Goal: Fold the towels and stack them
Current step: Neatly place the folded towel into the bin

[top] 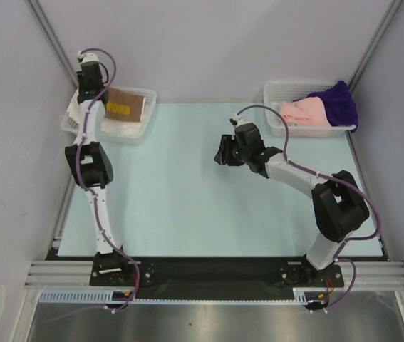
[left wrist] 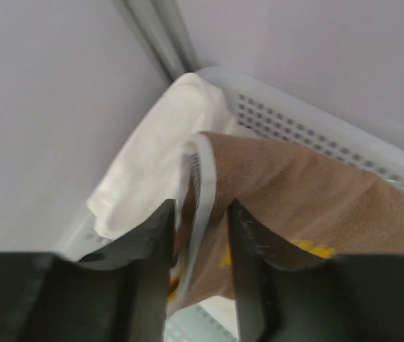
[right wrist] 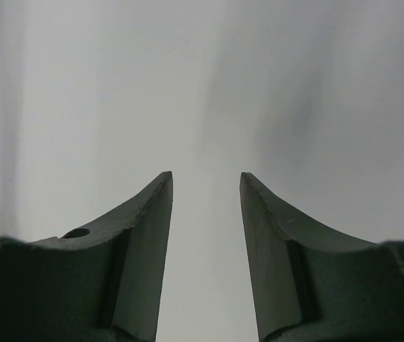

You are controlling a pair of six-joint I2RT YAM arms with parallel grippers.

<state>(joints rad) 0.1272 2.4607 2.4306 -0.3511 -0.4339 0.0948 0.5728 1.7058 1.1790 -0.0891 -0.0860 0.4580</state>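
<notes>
Left fingers (left wrist: 155,246), parted, straddle the brown towel (left wrist: 316,192) at its folded edge.

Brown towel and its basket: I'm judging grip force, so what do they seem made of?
Brown towel: soft cloth, matte, probably knit; fine ribbed texture and limp folds. Basket: white plastic, smooth, probably rigid; rows of small moulded holes in its wall.

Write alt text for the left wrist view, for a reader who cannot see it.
The left end effector has its two dark fingers either side of a fold of a brown towel with a yellow mark, though whether they grip it is unclear. The towel lies in a white mesh basket beside a white towel.
</notes>
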